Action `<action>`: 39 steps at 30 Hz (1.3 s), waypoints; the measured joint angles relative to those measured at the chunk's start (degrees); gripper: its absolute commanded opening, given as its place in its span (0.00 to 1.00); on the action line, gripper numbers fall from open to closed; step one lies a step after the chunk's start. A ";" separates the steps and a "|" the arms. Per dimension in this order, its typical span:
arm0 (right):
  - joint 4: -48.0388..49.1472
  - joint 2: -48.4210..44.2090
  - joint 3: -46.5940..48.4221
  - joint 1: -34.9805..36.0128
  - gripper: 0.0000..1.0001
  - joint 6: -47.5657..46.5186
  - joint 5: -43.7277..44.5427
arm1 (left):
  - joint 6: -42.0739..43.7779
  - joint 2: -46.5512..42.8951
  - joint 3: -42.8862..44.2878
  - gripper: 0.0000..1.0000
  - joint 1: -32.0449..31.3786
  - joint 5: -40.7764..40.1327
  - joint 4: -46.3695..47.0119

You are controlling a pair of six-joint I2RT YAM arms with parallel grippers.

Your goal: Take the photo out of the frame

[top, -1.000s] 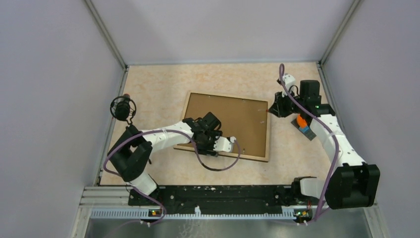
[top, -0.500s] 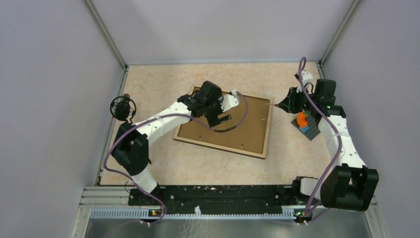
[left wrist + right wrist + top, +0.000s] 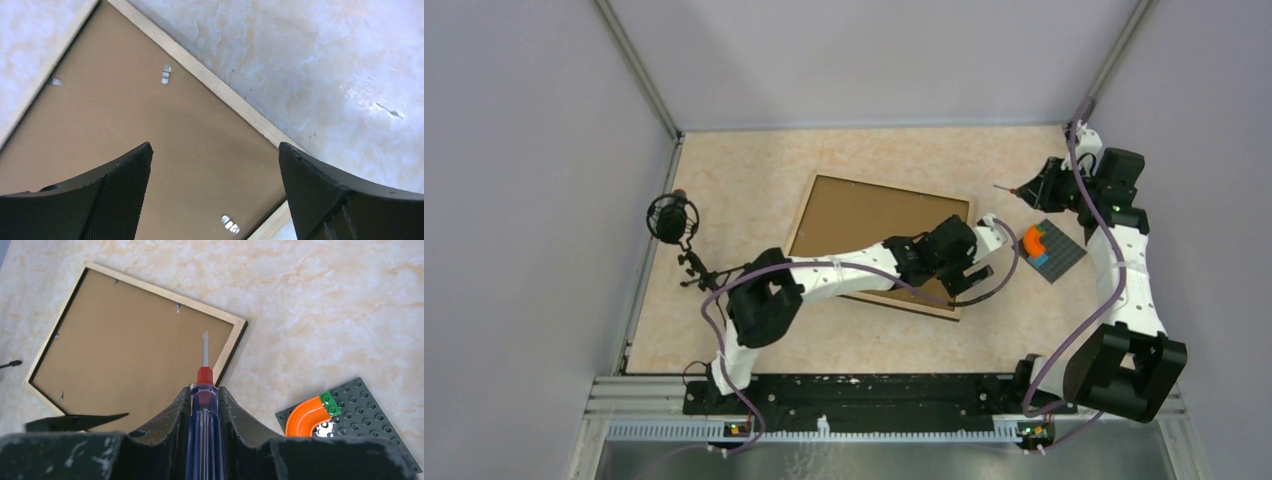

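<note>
The frame lies face down on the table with its brown board back up, edged in pale wood with a black outer border. It also shows in the right wrist view and the left wrist view. Small metal tabs hold the board. The photo is hidden under the board. My left gripper is open and empty above the frame's near right corner, its fingers wide apart. My right gripper is shut on a blue-handled screwdriver, whose tip points at the frame's right corner from above.
A grey studded baseplate with an orange curved piece lies right of the frame, under my right arm. A black round device on a stand sits at the left wall. Grey walls enclose the table on three sides.
My left arm swept from the frame's near edge over its far edge to its near right corner. The frame turned and shifted slightly. My right gripper drew back right and away with the screwdriver.
</note>
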 measured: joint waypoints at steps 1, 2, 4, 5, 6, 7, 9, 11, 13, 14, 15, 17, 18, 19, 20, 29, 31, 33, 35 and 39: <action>0.22 0.31 0.26 -0.50 0.00 0.44 -0.20 | -1.88 1.97 0.90 0.99 -0.37 -0.98 0.31; 0.55 0.50 0.28 -0.90 0.00 0.83 -0.28 | -3.28 3.37 1.31 0.99 -0.50 -1.81 0.48; 0.70 0.83 0.28 -1.46 0.00 1.25 -0.44 | -6.19 6.08 2.23 0.99 -0.55 -3.63 0.72; 0.79 0.96 0.28 -1.66 0.00 1.49 -0.55 | -7.65 7.48 3.06 0.99 -0.55 -4.66 0.61; 1.03 1.01 0.24 -1.81 0.00 1.79 -0.83 | -8.92 8.74 3.93 0.99 -0.52 -5.44 0.61; 1.31 1.05 0.20 -1.97 0.00 2.01 -1.11 | -10.45 10.34 5.42 0.99 -0.52 -6.62 0.59; 1.90 1.09 0.20 -2.14 0.00 2.36 -1.62 | -12.81 12.72 7.56 0.99 -0.50 -8.39 0.63; 2.14 1.09 0.17 -2.19 0.00 2.49 -1.81 | -14.86 14.51 9.11 0.99 -0.50 -9.84 0.98; 2.23 1.09 0.17 -2.19 0.00 2.60 -1.99 | -16.11 15.43 9.64 0.98 -0.57 -10.64 1.16; 2.29 1.09 0.17 -2.19 0.00 2.78 -2.05 | -16.50 15.98 10.08 0.98 -0.61 -10.97 1.27; 2.40 1.09 0.17 -2.25 0.00 2.82 -2.08 | -16.81 16.57 10.71 0.97 -0.72 -11.34 1.29; 2.47 1.09 0.17 -2.34 0.00 2.91 -2.05 | -17.18 18.36 12.63 0.94 -0.94 -12.26 1.49; 2.47 1.09 0.17 -2.45 0.00 2.93 -2.05 | -17.27 19.21 13.35 0.92 -1.11 -12.50 1.70; 2.51 1.09 0.17 -2.54 0.00 2.95 -2.05 | -17.25 19.89 13.73 0.89 -1.27 -12.74 1.88; 2.51 1.09 0.17 -2.60 0.00 2.95 -2.05 | -17.14 20.39 13.81 0.86 -1.49 -12.81 2.10; 3.32 1.09 0.15 -2.67 0.00 2.97 -2.16 | -11.47 19.93 9.81 0.49 -4.04 -10.99 5.90; 3.50 1.09 0.11 -2.67 0.00 2.97 -2.25 | -8.26 18.03 6.51 0.47 -4.44 -9.42 7.32; 3.82 1.09 -0.26 -2.67 0.00 2.97 -2.34 | -6.62 16.90 4.72 0.49 -4.83 -8.37 7.78; 3.80 1.09 -0.72 -2.67 0.00 2.99 -2.34 | -3.78 15.67 3.10 0.51 -5.20 -6.29 7.54; 3.85 1.09 -1.25 -2.82 0.00 3.04 -2.56 | 5.14 10.23 -4.90 0.43 -5.07 2.40 8.94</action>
